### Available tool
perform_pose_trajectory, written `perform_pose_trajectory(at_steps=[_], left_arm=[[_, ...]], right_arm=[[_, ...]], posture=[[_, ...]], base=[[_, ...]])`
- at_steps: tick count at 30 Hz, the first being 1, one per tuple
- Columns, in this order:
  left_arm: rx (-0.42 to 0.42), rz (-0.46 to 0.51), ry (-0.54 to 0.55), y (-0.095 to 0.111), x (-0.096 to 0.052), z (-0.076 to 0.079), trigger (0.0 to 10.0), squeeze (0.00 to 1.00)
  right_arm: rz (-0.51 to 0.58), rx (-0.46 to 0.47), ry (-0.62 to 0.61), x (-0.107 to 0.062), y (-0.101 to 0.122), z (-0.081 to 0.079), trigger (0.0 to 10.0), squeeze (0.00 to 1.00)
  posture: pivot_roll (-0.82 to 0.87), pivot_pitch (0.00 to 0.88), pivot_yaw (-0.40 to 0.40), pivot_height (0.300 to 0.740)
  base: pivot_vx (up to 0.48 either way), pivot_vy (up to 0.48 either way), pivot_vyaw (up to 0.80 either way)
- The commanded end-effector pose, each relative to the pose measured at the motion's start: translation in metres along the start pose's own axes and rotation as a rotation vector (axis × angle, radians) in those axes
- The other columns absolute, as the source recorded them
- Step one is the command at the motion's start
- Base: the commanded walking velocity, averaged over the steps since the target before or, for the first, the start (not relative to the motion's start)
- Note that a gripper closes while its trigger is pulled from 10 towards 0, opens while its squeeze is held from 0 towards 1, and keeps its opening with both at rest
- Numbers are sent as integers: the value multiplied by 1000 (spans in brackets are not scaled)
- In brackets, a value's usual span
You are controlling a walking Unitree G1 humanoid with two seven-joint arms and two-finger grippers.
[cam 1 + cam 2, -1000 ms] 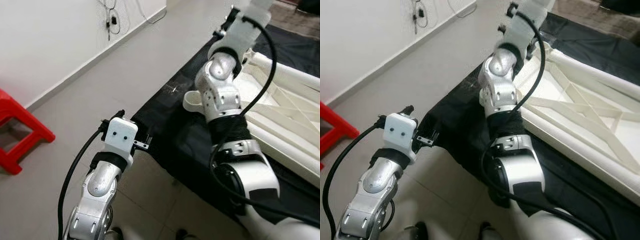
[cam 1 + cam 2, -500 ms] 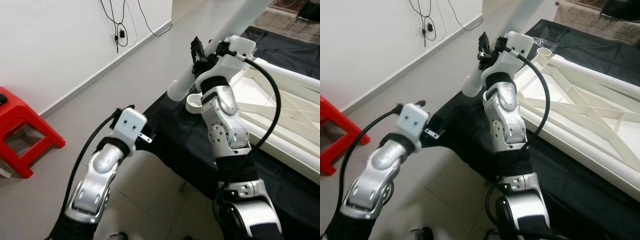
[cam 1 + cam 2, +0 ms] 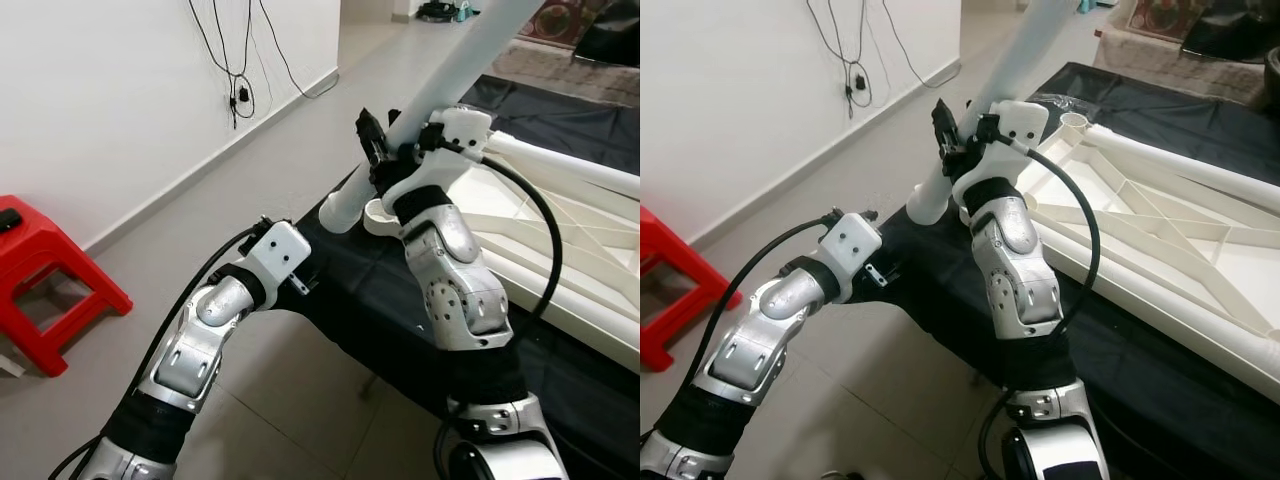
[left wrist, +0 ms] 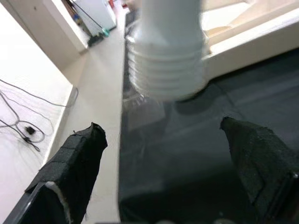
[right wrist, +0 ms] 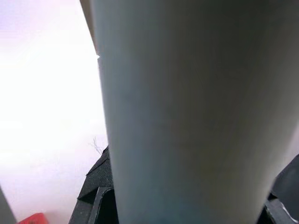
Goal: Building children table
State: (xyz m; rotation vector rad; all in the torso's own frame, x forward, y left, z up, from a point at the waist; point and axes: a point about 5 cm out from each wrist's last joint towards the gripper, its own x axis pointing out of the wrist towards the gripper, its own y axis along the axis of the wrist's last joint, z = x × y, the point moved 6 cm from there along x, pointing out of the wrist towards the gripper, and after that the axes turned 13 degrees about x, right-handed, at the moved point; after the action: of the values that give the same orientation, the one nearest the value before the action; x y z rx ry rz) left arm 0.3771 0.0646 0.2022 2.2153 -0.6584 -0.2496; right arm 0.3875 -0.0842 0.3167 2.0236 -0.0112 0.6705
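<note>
A long white table leg [image 3: 447,82] slants up and away, with my right gripper [image 3: 384,148] shut on its lower part. Its ribbed lower end [image 4: 166,60] hangs just above the black cloth, beside a round corner socket [image 3: 383,213] of the upturned white tabletop [image 3: 1160,230]. The leg [image 5: 187,116] looms close in the right wrist view. My left gripper [image 4: 161,126] is open and holds nothing. It sits low at the cloth's near edge, aimed at the leg's end and a short way from it.
The tabletop lies ribs-up on a black cloth [image 3: 365,295] spread over a table. A red stool [image 3: 45,275] stands at the left by the white wall, where cables [image 3: 238,75] hang. Bare floor lies between the stool and the cloth.
The head view has lifted and shifted. My right arm has brought the leg into view and lowered its end towards the corner socket. My left arm has reached forward to the cloth edge.
</note>
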Motion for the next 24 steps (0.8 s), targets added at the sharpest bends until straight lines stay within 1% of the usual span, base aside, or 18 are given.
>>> perform_pose_trajectory(at_steps=[1,6,8,11,14,16,17,18,19,20,22,24], left_arm=[[29,17,11,1,8,1,10000,0],[45,41,21,5,14,-2,10000,0],[45,49,28,6,19,-4,10000,0],[45,50,28,6,20,-3,10000,0],[37,53,16,5,22,1,10000,0],[18,56,-4,4,23,7,10000,0],[18,56,-4,4,23,7,10000,0],[14,63,-19,4,24,11,10000,0],[14,63,-19,4,24,11,10000,0],[8,75,-42,6,24,17,10000,0],[8,75,-42,6,24,17,10000,0],[9,95,-85,9,25,29,10000,0]], right_arm=[[-45,35,36,-9,-8,-9,10000,0],[-70,48,44,-15,-13,-10,10000,0],[-89,71,45,-20,-17,-11,10000,0],[-94,78,47,-22,-18,-12,10000,0],[-102,95,54,-24,-19,-15,10000,0],[-105,108,60,-26,-20,-18,10000,0],[-105,108,60,-26,-20,-18,10000,0],[-107,111,63,-27,-20,-19,10000,0],[-107,111,63,-27,-20,-19,10000,0],[-107,114,64,-27,-20,-20,10000,0],[-107,114,64,-27,-20,-20,10000,0],[-103,118,60,-25,-19,-19,10000,0]], posture=[[27,110,-2,740],[21,105,1,740],[21,101,0,740],[21,101,3,740],[14,99,4,740],[12,100,5,740],[12,100,5,740],[11,98,6,740],[11,98,6,740],[13,100,6,740],[13,100,6,740],[12,104,6,740]], base=[[0,0,0],[0,0,0],[0,0,0],[0,0,0],[0,0,0],[0,0,0],[0,0,0],[0,0,0],[0,0,0],[0,0,0],[0,0,0],[0,0,0]])
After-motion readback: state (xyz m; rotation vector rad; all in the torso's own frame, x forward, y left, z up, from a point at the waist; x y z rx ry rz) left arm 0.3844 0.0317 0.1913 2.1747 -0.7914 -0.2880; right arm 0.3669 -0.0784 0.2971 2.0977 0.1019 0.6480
